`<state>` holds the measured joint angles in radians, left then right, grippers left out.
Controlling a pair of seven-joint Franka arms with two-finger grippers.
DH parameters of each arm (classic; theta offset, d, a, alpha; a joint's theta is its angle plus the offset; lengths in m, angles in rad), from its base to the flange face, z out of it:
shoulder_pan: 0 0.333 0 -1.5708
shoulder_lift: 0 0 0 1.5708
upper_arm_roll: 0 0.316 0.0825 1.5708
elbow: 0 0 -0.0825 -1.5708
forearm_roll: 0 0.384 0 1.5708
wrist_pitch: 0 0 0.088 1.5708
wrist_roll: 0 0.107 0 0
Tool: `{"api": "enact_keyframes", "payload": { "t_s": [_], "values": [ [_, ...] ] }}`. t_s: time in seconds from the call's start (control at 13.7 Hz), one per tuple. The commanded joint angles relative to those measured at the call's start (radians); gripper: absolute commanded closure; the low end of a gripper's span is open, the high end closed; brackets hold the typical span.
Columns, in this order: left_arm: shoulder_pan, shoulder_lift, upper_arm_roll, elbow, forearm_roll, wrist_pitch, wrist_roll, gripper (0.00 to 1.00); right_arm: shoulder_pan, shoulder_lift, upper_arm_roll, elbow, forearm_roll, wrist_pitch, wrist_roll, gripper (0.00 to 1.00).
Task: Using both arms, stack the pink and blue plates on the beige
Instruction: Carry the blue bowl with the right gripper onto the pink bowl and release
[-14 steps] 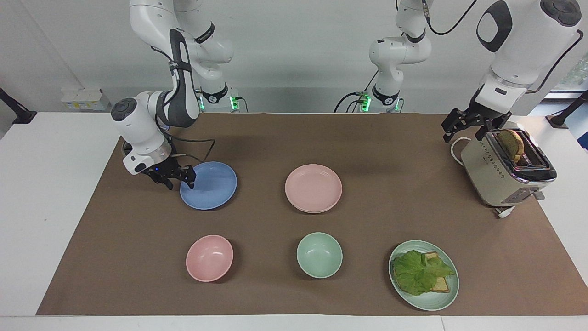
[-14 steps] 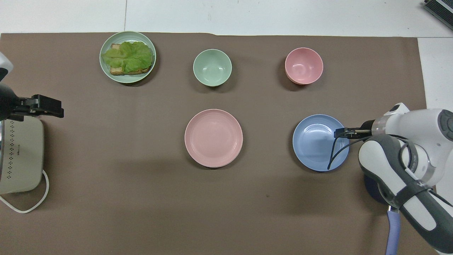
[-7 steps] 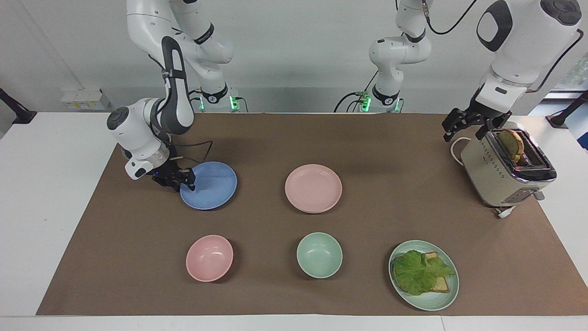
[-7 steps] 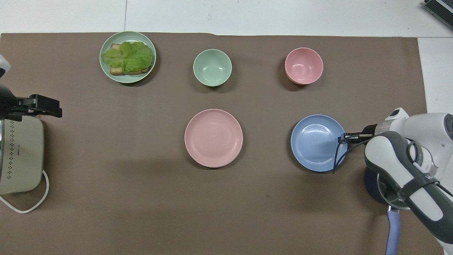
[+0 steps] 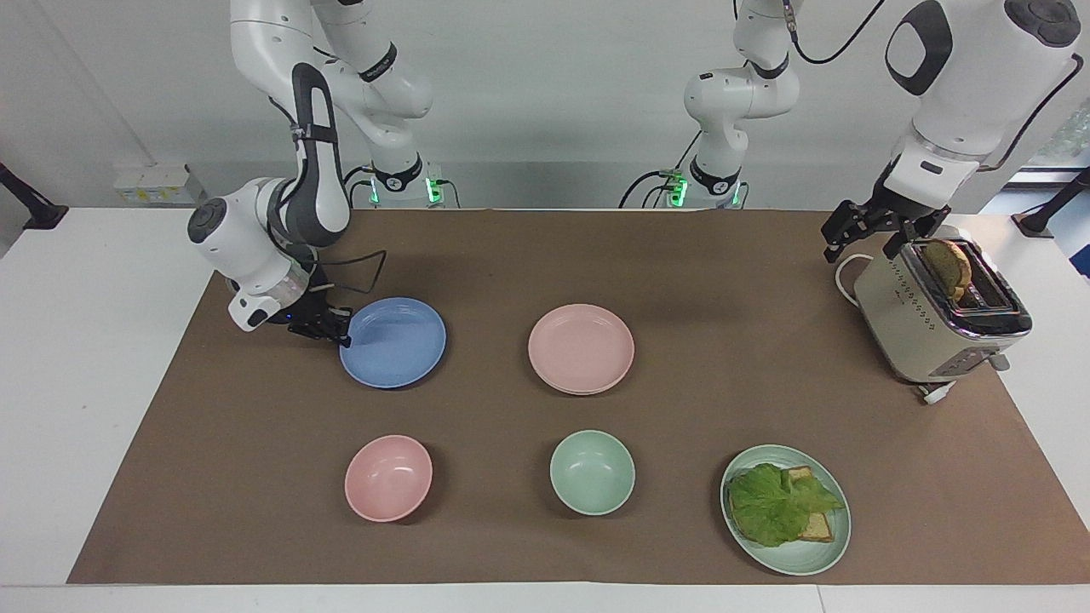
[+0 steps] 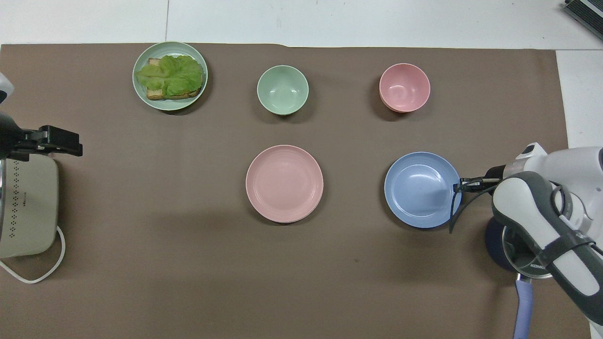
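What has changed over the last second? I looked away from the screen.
The right gripper drew back to the blue plate's rim at the right arm's end and shut on it; the plate slid slightly toward the pink plate. The left gripper stayed open beside the toaster.

No lettering on anything here can be read.

right gripper [image 5: 343, 335] pinched on the rim of the blue plate [image 5: 393, 342], at the right arm's end of the mat [image 5: 545, 255]. pink plate [image 5: 581, 348] beside it, mid-mat. left gripper [image 5: 867, 232], fingers spread, waits just beside the toaster [image 5: 937, 319].
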<state>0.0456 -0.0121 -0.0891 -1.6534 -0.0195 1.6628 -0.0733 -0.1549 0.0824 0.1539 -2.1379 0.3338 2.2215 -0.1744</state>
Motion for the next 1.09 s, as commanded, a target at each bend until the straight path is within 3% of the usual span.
{"api": "enact_keyframes", "payload": {
  "t_s": [0.0, 0.15, 0.36, 0.73, 1.02],
  "values": [
    [0.002, -0.022, 0.000, -0.022, 0.021, 0.014, 0.003, 0.00, 0.154, -0.013, 0.004, 0.035, 0.025, 0.015, 0.204, 1.00],
    [0.002, -0.022, 0.000, -0.022, 0.020, 0.014, 0.003, 0.00, 0.291, 0.006, 0.004, 0.047, 0.024, 0.149, 0.391, 1.00],
    [0.002, -0.022, 0.000, -0.022, 0.021, 0.014, 0.003, 0.00, 0.418, 0.098, 0.004, 0.111, 0.016, 0.233, 0.553, 1.00],
    [0.002, -0.022, 0.000, -0.022, 0.021, 0.014, 0.003, 0.00, 0.489, 0.177, 0.004, 0.135, 0.013, 0.302, 0.625, 1.00],
    [0.002, -0.022, 0.000, -0.022, 0.021, 0.014, 0.003, 0.00, 0.500, 0.188, 0.003, 0.112, 0.002, 0.287, 0.624, 1.00]
  ]
}}
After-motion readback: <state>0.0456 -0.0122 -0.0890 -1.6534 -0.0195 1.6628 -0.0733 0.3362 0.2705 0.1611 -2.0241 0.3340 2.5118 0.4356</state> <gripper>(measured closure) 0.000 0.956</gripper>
